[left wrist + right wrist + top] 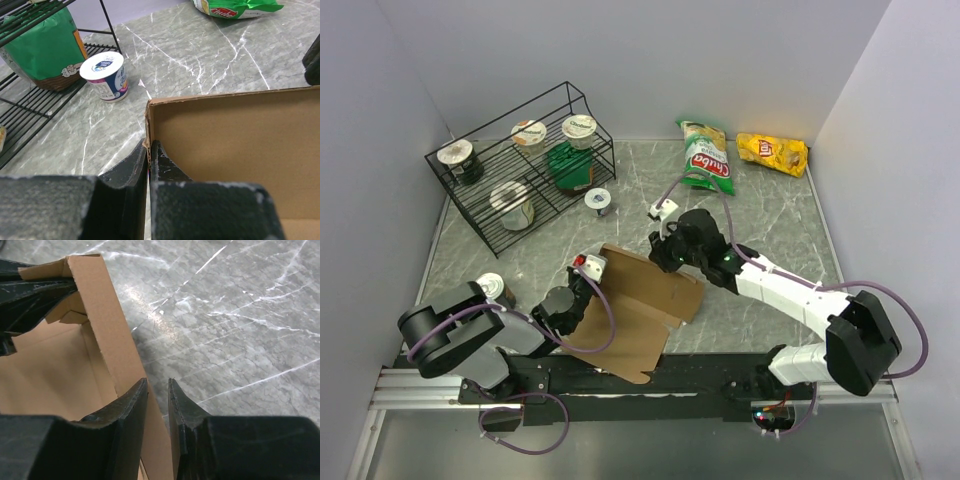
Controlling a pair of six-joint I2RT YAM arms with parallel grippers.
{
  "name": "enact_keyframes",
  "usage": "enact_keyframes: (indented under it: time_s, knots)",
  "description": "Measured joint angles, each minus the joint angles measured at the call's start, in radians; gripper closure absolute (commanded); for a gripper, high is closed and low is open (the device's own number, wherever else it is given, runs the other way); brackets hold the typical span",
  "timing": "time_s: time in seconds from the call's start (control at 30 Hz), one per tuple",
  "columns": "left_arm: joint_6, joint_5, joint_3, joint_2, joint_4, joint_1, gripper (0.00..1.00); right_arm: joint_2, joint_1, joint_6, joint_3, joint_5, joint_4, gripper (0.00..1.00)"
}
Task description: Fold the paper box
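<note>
Left gripper [149, 145] pinches a wall of the corrugated paper box [235, 150]; right gripper [158, 385], slightly spread, straddles another.

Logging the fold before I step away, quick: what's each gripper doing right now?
Left gripper: closed, pinching a wall edge of the paper box.
Right gripper: jaws narrow, astride another box wall; clamped or not cannot be told.

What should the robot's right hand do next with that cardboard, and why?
Probably close the right gripper fully: its jaws straddle the cardboard box's side wall with a gap left, while the left gripper pinches a corner.
</note>
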Motion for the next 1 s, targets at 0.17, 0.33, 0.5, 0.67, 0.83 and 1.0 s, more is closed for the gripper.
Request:
enact_keyframes:
  time_s: [0.17,0.33,0.5,0.67,0.83,1.0]
  knots:
    - [-0.008,-0.001,0.0,-0.002,-0.002,0.0,0.83,0.004,0.015,-0.006,-0.006,0.048,0.006,0.69]
    - [-0.014,-0.002,0.0,-0.002,-0.005,0.0,0.78,0.004,0.047,-0.015,-0.026,0.114,0.011,0.7]
    - [-0.016,-0.002,0.0,-0.002,-0.005,0.0,0.83,0.0,0.111,-0.025,-0.053,0.222,0.045,0.7]
    - [-0.019,0.002,0.0,-0.002,-0.007,0.0,0.82,0.0,0.193,-0.033,-0.079,0.338,0.057,0.72]
    - [-0.021,0.002,0.0,-0.002,-0.014,0.0,0.77,0.012,0.245,-0.043,-0.085,0.425,0.081,0.72]
    - [-0.031,0.009,0.0,-0.002,-0.013,0.0,0.71,0.02,0.274,-0.056,-0.105,0.48,0.095,0.72]
